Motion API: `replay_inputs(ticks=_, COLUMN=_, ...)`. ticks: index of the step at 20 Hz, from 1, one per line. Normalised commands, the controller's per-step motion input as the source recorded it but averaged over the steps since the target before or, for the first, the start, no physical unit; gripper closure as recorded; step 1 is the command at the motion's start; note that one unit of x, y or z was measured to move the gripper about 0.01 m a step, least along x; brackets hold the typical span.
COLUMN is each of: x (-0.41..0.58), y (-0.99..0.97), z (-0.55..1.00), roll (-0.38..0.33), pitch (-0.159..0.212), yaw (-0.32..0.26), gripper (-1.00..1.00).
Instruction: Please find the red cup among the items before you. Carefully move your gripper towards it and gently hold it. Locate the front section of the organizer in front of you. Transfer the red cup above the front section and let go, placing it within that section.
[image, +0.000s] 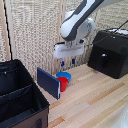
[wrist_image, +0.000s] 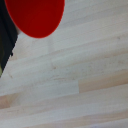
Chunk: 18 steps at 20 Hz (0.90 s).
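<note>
The white blocky tool (image: 68, 62) hovered above the small red plastic cup (image: 62, 83), blue-tipped fingers seemingly spread for descent; the cup stood on the wooden surface (image: 95, 100), beside a dark blue panel (image: 48, 82).

I see a bright red cup (image: 63, 83) beside a blue bowl (image: 64, 76) and a navy panel (image: 48, 82). At nine o'clock, a black organizer (image: 20, 97). The table (image: 95, 102) is pale striped wood; the gripper (image: 68, 61) is white, blue-tipped.
</note>
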Motion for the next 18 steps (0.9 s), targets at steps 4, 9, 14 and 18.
replay_inputs(ticks=4, x=-0.045, y=-0.03, z=-0.58, roll=0.035, pitch=-0.001, yaw=0.000, gripper=-1.00)
replay_inputs(ticks=9, x=-0.024, y=-0.02, z=-0.57, roll=0.028, pitch=0.000, yaw=0.000, gripper=-1.00)
replay_inputs(ticks=14, x=-0.007, y=0.02, z=-0.45, roll=-0.016, pitch=0.004, yaw=-0.001, gripper=-1.00)
replay_inputs(ticks=18, x=0.000, y=0.00, z=-0.17, roll=-0.007, pitch=0.005, yaw=0.000, gripper=1.00)
